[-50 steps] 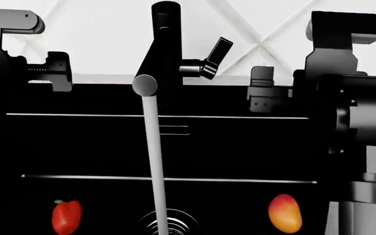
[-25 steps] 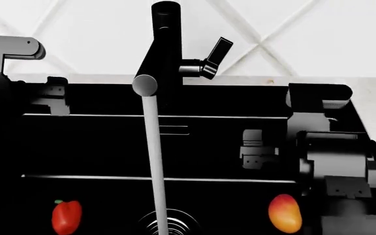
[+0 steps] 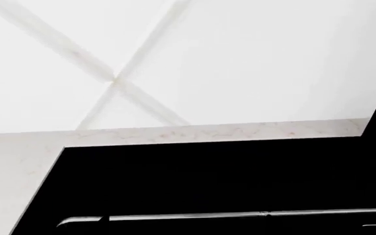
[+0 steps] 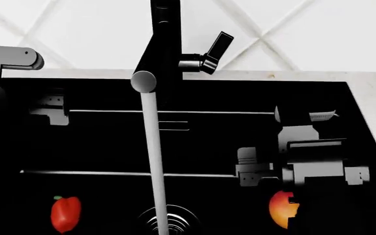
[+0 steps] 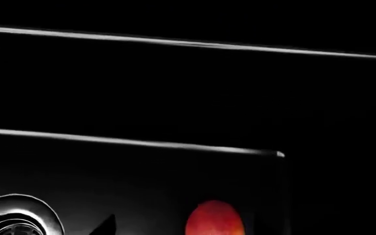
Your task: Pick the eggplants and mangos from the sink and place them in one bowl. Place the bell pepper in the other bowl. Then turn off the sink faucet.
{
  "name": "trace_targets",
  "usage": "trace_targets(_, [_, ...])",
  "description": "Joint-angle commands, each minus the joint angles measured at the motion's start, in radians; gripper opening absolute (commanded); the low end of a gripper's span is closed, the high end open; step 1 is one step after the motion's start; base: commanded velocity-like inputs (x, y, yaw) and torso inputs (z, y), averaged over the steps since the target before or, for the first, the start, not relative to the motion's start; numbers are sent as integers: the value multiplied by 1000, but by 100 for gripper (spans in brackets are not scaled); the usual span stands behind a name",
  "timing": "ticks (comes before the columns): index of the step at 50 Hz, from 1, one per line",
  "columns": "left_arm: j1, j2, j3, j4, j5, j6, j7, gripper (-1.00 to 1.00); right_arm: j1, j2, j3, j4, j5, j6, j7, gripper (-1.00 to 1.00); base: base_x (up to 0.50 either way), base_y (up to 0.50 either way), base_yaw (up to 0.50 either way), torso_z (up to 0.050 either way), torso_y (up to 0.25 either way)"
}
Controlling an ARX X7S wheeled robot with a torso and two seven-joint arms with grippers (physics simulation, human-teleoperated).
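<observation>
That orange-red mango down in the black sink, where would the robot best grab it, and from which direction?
Probably from above, with the fingers closing across the mango's narrow middle. It lies on the sink floor as a smooth oval, long axis running front to back in the head view, so its sides are closest together there. The right gripper already hangs just above it, partly hiding its right edge.

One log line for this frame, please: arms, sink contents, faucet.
right hand: low in sink, above mango, nothing held | left hand: at sink's back left | bell pepper: on sink floor | faucet: running
</observation>
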Motion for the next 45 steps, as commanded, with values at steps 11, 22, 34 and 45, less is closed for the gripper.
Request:
trace_targets(11, [72, -5, -23, 115, -23, -29, -14, 100, -8, -10, 41, 24, -77, -54, -1, 100, 0, 0, 0, 2, -154])
trace_targets(22, [138, -32, -35, 277, -45, -110, -40, 100, 13, -4, 14, 24, -98, -70, -1, 100, 0, 0, 0, 2, -154])
trace_targets(34, [136, -27, -32, 266, -46, -108, -47, 100, 9, -1, 11, 24, -92, -60, -10, 100, 0, 0, 0, 2, -154])
trace_targets(45, [162, -38, -40, 295, -56, -116, -52, 100, 0, 5, 10, 24, -90, -62, -14, 100, 0, 0, 0, 2, -154])
